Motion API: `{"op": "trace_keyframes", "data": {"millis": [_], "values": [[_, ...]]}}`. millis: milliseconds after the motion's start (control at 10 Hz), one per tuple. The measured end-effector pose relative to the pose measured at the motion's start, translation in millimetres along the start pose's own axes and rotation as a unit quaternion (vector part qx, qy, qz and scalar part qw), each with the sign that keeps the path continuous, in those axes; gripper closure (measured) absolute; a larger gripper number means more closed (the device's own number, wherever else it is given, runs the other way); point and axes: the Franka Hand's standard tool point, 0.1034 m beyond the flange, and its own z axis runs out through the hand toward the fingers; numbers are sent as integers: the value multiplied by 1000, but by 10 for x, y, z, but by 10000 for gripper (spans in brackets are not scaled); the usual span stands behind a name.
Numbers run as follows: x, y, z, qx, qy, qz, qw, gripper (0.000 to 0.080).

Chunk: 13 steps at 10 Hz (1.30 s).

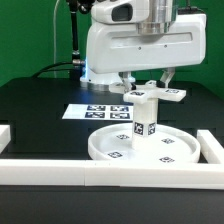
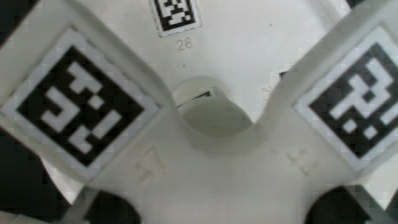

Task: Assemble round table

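The round disc (image 1: 115, 150) lies rim up on the black table. The short post (image 1: 144, 122) stands upright at its middle. The cross-shaped foot piece (image 1: 155, 95) sits level on the post's top. My gripper (image 1: 148, 84) comes down from above with a finger on either side of the foot piece, shut on it. In the wrist view the foot piece (image 2: 214, 165) fills the picture, with two tagged arms and the post showing between them. My gripper (image 2: 222, 208) has its dark fingertips (image 2: 111, 208) at each side of the piece.
The marker board (image 1: 88, 112) lies flat behind the disc. White border rails run along the front (image 1: 90, 172), at the exterior view's left (image 1: 5, 134) and right (image 1: 212, 146). A green wall stands behind the table.
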Motion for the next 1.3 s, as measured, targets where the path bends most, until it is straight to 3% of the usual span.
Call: {"op": "trace_keyframes", "data": {"millis": [900, 1100, 1300], "values": [[0, -1, 0, 0, 0, 15, 1000, 353], [15, 22, 4, 5, 12, 97, 995, 353], [37, 14, 4, 15, 37, 223, 974, 352]]}}
